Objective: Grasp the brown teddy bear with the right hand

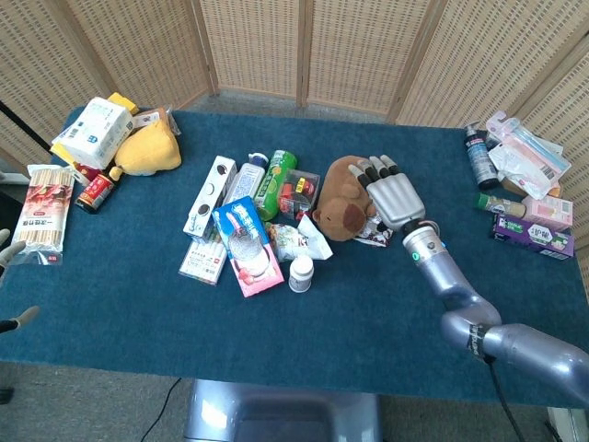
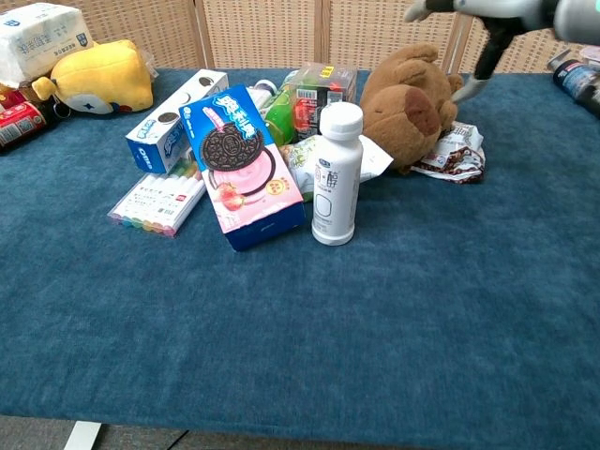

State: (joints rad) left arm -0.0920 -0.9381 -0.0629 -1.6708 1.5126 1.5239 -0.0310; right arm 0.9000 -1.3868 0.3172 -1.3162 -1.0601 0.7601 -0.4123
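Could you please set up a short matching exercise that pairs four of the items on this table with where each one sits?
Things:
1. brown teddy bear
2. yellow plush toy
3. white plastic bottle
4. right hand

Places:
A. far left of the blue table
B. standing upright in front of the pile
C. above the bear's right side, fingers spread
D. middle, beside a crumpled wrapper

Pairs: 1-D, 2-A, 3-B, 4-C
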